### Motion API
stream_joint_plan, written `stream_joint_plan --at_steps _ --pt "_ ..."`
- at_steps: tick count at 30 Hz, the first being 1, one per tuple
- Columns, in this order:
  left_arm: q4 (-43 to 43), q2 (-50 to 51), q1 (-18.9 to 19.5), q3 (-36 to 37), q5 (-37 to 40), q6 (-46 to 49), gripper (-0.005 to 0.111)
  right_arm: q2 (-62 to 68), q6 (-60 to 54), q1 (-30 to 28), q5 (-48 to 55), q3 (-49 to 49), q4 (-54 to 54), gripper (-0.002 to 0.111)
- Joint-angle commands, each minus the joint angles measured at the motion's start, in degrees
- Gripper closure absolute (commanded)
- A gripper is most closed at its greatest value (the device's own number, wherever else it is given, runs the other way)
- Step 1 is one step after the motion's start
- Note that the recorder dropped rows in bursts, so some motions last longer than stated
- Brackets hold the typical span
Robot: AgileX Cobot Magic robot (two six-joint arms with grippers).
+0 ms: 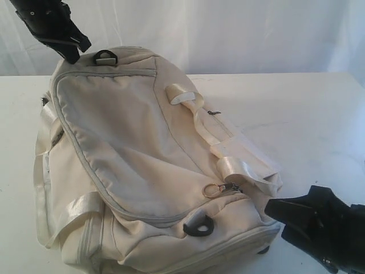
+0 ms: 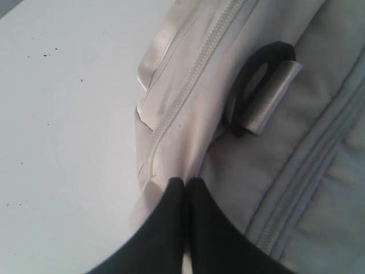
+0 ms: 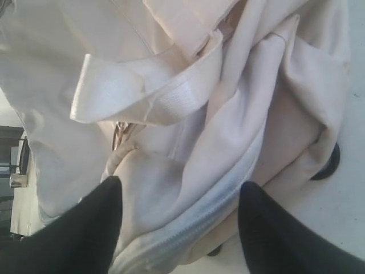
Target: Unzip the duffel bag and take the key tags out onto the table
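The cream duffel bag (image 1: pixel 131 148) lies on the white table (image 1: pixel 308 114) with its grey top zipper (image 1: pixel 85 165) closed. A metal ring pull (image 1: pixel 214 190) sits at the zipper's near end, beside a black D-ring (image 1: pixel 198 227). My left gripper (image 1: pixel 74 55) is at the bag's far end by another D-ring (image 2: pixel 256 91). Its fingers (image 2: pixel 171 217) are shut, and a fold of bag fabric runs into their tips. My right gripper (image 3: pixel 181 191) stands open around the bag's near corner, where a pale zipper (image 3: pixel 228 191) runs between its fingers. The key tags are hidden.
A shiny webbing handle (image 3: pixel 148 91) loops over the bag just beyond the right gripper, and the ring pull (image 3: pixel 118 134) shows under it. A second handle (image 1: pixel 182 94) lies on the bag's top. A white curtain (image 1: pixel 228 28) hangs behind the table.
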Motion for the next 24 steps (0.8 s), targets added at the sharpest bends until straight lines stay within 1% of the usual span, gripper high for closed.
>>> stream_joint_plan --at_steps 1,8,12,18,22,24 --pt "1.1 -1.6 0.4 0.1 5.1 -0.6 0.107 0.1 -1.1 -0.3 1.1 0.2 0.0 0.055" --pt "1.1 -1.6 0.4 0.1 5.1 -0.6 0.107 0.1 -1.1 -0.3 2.1 0.8 -1.5 0.054" --pt "1.1 -1.6 0.4 0.1 5.1 -0.6 0.107 0.1 -1.1 -0.3 1.4 0.9 -1.0 0.052" --pt "1.1 -1.6 0.4 0.1 5.1 -0.6 0.107 0.1 -2.6 -0.3 0.4 0.9 0.8 0.052" --pt "1.1 -1.6 0.4 0.1 5.1 -0.7 0.107 2.8 -4.5 -0.3 0.6 0.9 2.3 0.053" --pt "1.1 -1.6 0.4 0.1 5.1 -0.7 0.107 5.1 -6.1 -0.3 2.6 0.8 2.9 0.053"
